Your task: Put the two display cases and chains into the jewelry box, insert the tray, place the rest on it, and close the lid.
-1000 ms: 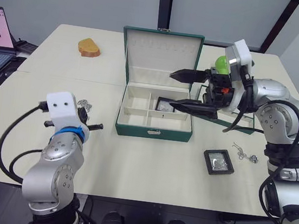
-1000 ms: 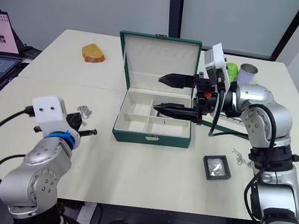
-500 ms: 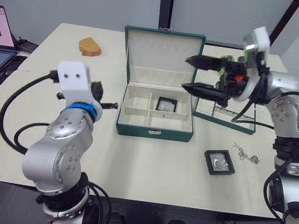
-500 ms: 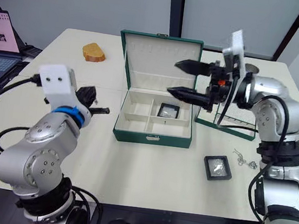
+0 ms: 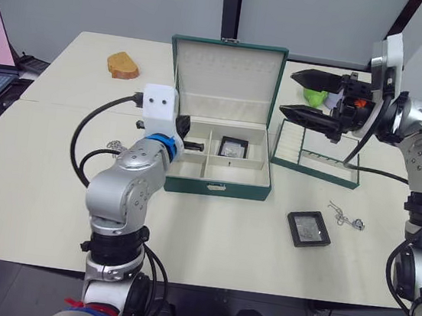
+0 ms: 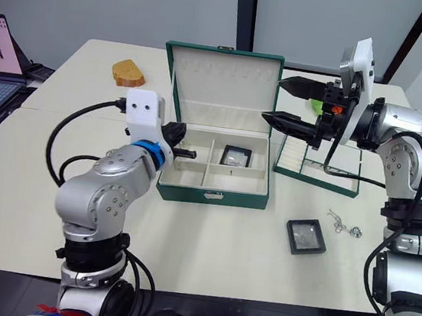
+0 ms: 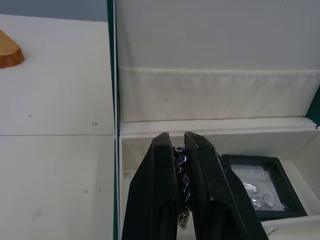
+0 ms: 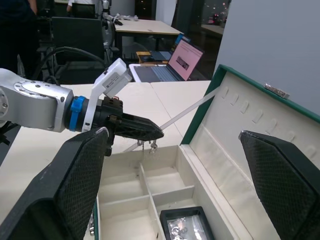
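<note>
Left gripper [image 7: 181,165] clamped on one chain [image 7: 182,186]; right gripper [image 6: 280,100] apart; two display cases [image 5: 233,147] [image 5: 309,228].

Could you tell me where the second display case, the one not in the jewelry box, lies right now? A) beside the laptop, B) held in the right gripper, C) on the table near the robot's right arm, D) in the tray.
C: the display case lies flat on the table, in front of the tray and beside a loose chain, while the open right gripper holds nothing.

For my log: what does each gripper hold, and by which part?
Left gripper: a chain, its bunched links pinched between the fingertips. Right gripper: open, holding nothing.
</note>
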Motion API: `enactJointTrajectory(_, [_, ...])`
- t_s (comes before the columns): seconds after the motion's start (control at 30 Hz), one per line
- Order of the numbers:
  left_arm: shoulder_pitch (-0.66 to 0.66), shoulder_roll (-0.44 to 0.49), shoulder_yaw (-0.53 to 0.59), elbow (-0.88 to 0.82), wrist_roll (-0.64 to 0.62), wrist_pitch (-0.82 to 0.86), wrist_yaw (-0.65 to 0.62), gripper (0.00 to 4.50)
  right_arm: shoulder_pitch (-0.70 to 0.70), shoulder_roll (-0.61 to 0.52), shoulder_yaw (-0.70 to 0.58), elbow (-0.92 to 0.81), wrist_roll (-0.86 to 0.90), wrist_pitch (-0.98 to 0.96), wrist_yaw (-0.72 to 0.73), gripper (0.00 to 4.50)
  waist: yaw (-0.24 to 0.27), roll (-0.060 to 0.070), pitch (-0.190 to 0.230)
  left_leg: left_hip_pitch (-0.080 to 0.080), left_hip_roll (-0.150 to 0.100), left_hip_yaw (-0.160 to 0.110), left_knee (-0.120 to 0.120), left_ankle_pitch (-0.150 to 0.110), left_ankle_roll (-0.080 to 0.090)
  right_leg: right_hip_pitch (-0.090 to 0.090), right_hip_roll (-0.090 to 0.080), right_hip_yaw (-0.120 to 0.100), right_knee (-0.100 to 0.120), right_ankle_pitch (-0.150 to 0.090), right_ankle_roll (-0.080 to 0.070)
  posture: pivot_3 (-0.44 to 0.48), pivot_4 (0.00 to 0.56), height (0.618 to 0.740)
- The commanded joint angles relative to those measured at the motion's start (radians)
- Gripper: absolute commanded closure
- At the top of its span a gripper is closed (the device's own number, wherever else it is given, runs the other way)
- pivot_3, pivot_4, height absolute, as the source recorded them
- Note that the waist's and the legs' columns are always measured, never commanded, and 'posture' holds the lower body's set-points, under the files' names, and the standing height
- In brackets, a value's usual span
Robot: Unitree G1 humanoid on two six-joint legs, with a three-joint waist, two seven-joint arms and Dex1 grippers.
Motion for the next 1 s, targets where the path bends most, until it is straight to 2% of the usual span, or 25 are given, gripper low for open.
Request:
enactJointTrajectory(0.03, [-0.042, 0.011, -0.01, 0.081, 0.021, -0.112, -0.019, 4.49, 0.006, -0.02, -0.042, -0.053, 0.011, 0.0, -0.016, 0.0, 0.0, 0.0, 0.0, 0.0, 0.0, 0.0, 0.0, 0.0, 0.0, 0.0, 0.0, 0.0, 0.0, 0.0, 0.0, 0.0, 0.15, 0.74])
enactJointTrajectory(0.3, [-0.093, 0.002, -0.015, 0.23, 0.027, -0.233, -0.025, 4.49, 0.026, -0.027, -0.056, -0.083, 0.02, 0.019, -0.035, 0.0, 0.001, 0.0, 0.0, 0.0, 0.0, 0.0, 0.0, 0.0, 0.0, 0.0, 0.0, 0.0, 0.0, 0.0, 0.0, 0.0, 0.15, 0.74])
enactJointTrajectory(0.87, [-0.049, 0.007, -0.032, 0.228, 0.027, -0.239, -0.038, 4.49, 0.035, -0.036, -0.064, -0.104, 0.02, 0.04, -0.046, 0.0, 0.001, 0.0, 0.0, 0.0, 0.0, 0.0, 0.0, 0.0, 0.0, 0.0, 0.0, 0.0, 0.0, 0.0, 0.0, 0.0, 0.15, 0.74])
enactJointTrajectory(0.9, [-0.048, 0.007, -0.032, 0.228, 0.026, -0.239, -0.038, 3.78, 0.035, -0.036, -0.064, -0.104, 0.02, 0.04, -0.046, 0.0, 0.001, 0.0, 0.0, 0.0, 0.0, 0.0, 0.0, 0.0, 0.0, 0.0, 0.0, 0.0, 0.0, 0.0, 0.0, 0.0, 0.15, 0.74])
enactJointTrajectory(1.0, [-0.049, 0.006, -0.031, 0.229, 0.024, -0.24, -0.037, 2.99, 0.034, -0.036, -0.063, -0.103, 0.019, 0.039, -0.045, 0.0, 0.001, 0.0, 0.0, 0.0, 0.0, 0.0, 0.0, 0.0, 0.0, 0.0, 0.0, 0.0, 0.0, 0.0, 0.0, 0.0, 0.15, 0.74])
